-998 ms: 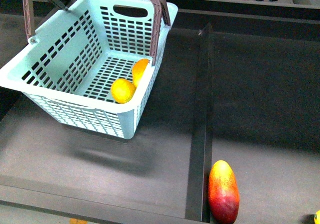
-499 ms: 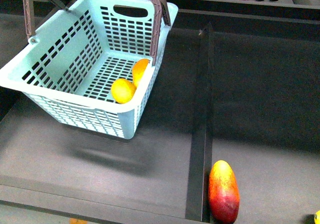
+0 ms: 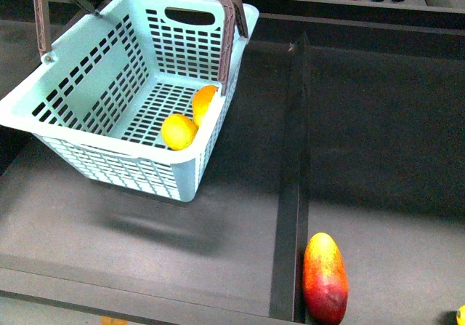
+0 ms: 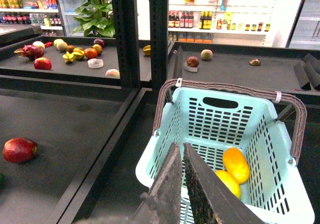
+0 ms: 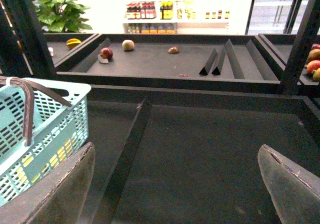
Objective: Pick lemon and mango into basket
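Observation:
The light teal basket [image 3: 94, 78] stands tilted at the left of the front view, its brown handle [image 3: 234, 19] raised. On its slotted floor lie the bright yellow lemon [image 3: 179, 131] and, just behind it, the orange-yellow mango [image 3: 204, 101]. Neither arm shows in the front view. In the left wrist view my left gripper [image 4: 178, 145] is shut and empty, its tips over the basket's [image 4: 220, 111] near rim, with the mango [image 4: 236, 164] and lemon [image 4: 227, 182] beyond. My right gripper [image 5: 176, 148] is open over bare dark shelf, the basket [image 5: 50, 119] off to one side.
A red-and-orange elongated fruit [image 3: 325, 276] lies against the dark divider [image 3: 290, 194] near the front edge. A bit of yellow fruit [image 3: 461, 315] shows at the right corner. Black upright posts [image 4: 132, 33] and further shelves with fruit stand behind the basket.

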Available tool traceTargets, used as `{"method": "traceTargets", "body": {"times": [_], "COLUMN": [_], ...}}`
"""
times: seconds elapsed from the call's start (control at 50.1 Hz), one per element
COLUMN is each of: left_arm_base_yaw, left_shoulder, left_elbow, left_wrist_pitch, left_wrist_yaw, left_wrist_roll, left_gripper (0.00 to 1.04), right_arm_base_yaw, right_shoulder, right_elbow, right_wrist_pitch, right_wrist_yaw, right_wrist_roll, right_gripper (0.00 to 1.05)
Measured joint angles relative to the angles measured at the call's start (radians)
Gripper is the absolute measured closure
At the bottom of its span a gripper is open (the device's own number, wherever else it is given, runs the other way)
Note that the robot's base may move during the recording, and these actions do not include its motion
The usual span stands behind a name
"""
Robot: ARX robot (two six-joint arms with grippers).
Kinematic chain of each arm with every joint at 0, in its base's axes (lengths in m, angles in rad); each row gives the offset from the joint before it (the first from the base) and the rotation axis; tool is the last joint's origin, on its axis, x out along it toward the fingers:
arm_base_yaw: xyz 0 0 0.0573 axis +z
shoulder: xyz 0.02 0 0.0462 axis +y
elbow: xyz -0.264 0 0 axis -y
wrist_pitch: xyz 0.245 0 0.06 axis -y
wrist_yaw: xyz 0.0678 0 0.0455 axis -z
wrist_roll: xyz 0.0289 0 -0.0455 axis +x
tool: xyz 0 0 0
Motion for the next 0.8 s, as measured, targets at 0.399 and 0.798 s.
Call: {"method": "traceTargets", "body": {"times": [0.399,0.798], "left_arm_base_yaw": [0.000,0.000], "left_shoulder": [-0.160,-0.379], "left_elbow": [0.000,0.000], "left_wrist_pitch": [-0.158,-0.382], "left_wrist_yaw": [0.000,0.000], "left_wrist_roll": [0.000,0.000], "left_gripper": [1.01,1.01], "right_arm_base_yaw": [0.000,0.000], "right_shoulder": [0.000,0.000], "right_elbow": [0.000,0.000], "right_wrist_pitch": [0.000,0.000], "right_wrist_yaw": [0.000,0.000], "right_wrist_roll": [0.000,0.000], "right_gripper": [0.09,0.09]}}
